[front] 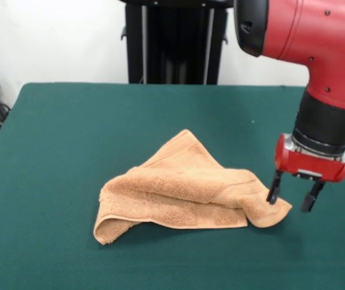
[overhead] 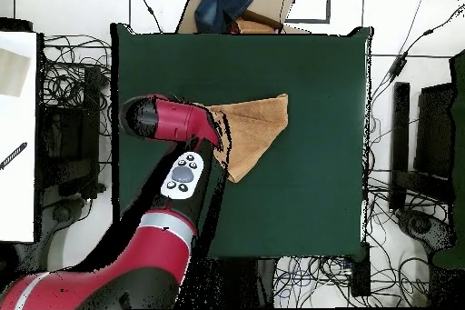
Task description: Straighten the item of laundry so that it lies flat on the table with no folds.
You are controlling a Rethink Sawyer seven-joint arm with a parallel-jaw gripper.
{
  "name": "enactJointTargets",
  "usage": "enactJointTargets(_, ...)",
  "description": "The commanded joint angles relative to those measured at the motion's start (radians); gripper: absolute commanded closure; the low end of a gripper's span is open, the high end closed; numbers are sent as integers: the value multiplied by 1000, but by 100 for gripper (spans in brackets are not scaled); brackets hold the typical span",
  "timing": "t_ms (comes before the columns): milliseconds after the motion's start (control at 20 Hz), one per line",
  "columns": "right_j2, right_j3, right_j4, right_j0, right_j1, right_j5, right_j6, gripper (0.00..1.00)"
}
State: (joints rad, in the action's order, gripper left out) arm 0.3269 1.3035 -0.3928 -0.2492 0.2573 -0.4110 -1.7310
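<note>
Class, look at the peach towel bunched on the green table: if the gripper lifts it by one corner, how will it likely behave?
The towel is probably floppy: it lies in soft, drooping folds, so it should hang and partly unfold. Its thick terry pile suggests good grip, unlikely to slip from the open gripper once pinched. Pushed, it would likely bunch on the felt-like table rather than slide flat.

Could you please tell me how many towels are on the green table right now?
1. The towel lies crumpled and folded over near the middle of the table, its one corner beside the open gripper.
</note>
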Motion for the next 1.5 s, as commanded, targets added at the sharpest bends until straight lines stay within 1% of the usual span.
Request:
enactJointTargets(50, -103, 86, 14, 9, -40, -39, -175, 0)
enactJointTargets(250, -110, 80, 11, 10, -54, -21, -177, 0)
enactJointTargets(800, -112, 74, 12, 12, -61, -26, -174, 0)
enactJointTargets(1250, -127, 91, 19, 16, -65, -15, -161, 0)
enactJointTargets(1500, -165, 126, 22, 35, -71, 11, -146, 0)
